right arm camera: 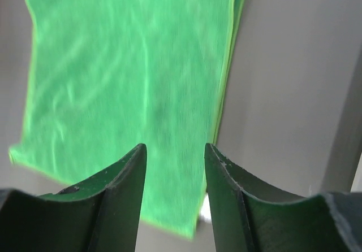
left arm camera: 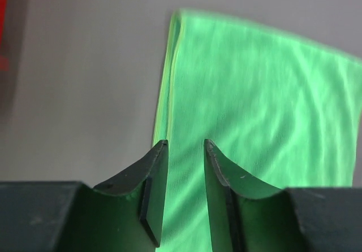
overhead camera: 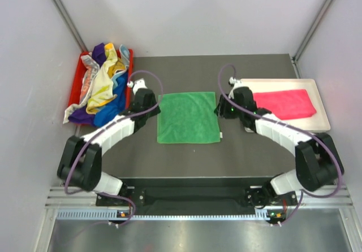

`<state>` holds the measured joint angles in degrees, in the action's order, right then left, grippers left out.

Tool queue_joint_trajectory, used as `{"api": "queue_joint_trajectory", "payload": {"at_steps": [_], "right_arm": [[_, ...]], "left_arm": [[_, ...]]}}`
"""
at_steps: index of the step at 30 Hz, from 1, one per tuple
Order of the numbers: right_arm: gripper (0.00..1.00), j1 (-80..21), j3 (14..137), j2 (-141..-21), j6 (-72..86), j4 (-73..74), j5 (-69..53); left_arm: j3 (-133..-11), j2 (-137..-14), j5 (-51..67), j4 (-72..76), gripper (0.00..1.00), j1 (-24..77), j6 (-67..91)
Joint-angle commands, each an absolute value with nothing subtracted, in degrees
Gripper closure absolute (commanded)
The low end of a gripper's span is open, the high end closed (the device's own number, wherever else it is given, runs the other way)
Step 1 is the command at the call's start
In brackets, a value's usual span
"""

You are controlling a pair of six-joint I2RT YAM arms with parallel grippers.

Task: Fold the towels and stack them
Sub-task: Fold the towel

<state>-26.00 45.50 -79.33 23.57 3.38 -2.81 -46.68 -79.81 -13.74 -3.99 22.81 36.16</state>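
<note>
The left gripper and right gripper hang with jaws parted and empty over the side edges of the green towel, which lies flat at mid-table. Farther back, a pink towel lies in the white tray, and jumbled towels fill the red bin.

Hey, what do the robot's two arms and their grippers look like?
The left arm and right arm have white shells and black joints, each with a purple cable looping along it. The left gripper and right gripper have dark, curved, tapering fingers.
</note>
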Motion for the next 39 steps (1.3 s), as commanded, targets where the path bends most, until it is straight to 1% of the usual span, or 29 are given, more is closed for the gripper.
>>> {"api": "queue_joint_trajectory", "payload": {"at_steps": [1, 2, 4, 7, 11, 13, 18, 21, 24, 28, 39], "right_arm": [[0.55, -22.95, 53.41, -85.06, 21.45, 0.53, -3.68], [0.55, -22.50, 54.66, -87.95, 21.27, 0.44, -4.21], [0.55, -21.28, 58.25, -90.78, 20.83, -1.04, -5.35], [0.55, -19.78, 62.57, -97.01, 20.04, -1.84, -5.62], [0.55, -18.55, 66.61, -102.21, 19.69, -2.28, -6.50], [0.55, -17.85, 68.29, -104.40, 19.95, -2.29, -6.94], [0.55, -17.23, 70.75, -107.14, 20.39, -2.29, -7.82], [0.55, -17.23, 71.36, -107.93, 20.56, -2.11, -7.91], [0.55, -17.14, 71.46, -108.19, 20.65, -2.11, -8.09], [0.56, -17.14, 71.37, -108.46, 20.83, -2.20, -8.26], [0.56, -17.14, 71.28, -108.99, 21.44, -2.37, -8.88]], "left_arm": [[-54.04, -87.26, -18.63, 2.02, 0.64, 21.27, 32.17], [-55.62, -89.10, -18.02, 2.54, 0.66, 20.75, 31.21], [-60.19, -94.29, -17.06, 3.51, 0.66, 19.52, 30.42], [-68.17, -102.54, -14.42, 1.50, 0.72, 18.28, 28.92], [-72.06, -107.82, -13.10, 0.26, 0.72, 17.49, 29.09], [-74.09, -109.24, -13.10, -1.91, 0.72, 17.23, 29.62], [-75.41, -111.18, -10.47, -1.76, 0.71, 16.61, 30.32], [-75.94, -111.36, -10.46, -3.07, 0.69, 16.35, 31.02], [-76.11, -111.27, -9.93, -4.13, 0.64, 16.35, 31.73], [-77.17, -112.15, -9.94, -5.80, 0.63, 16.35, 32.78], [-81.12, -115.75, -9.94, -10.72, 0.64, 16.08, 35.51]]}}
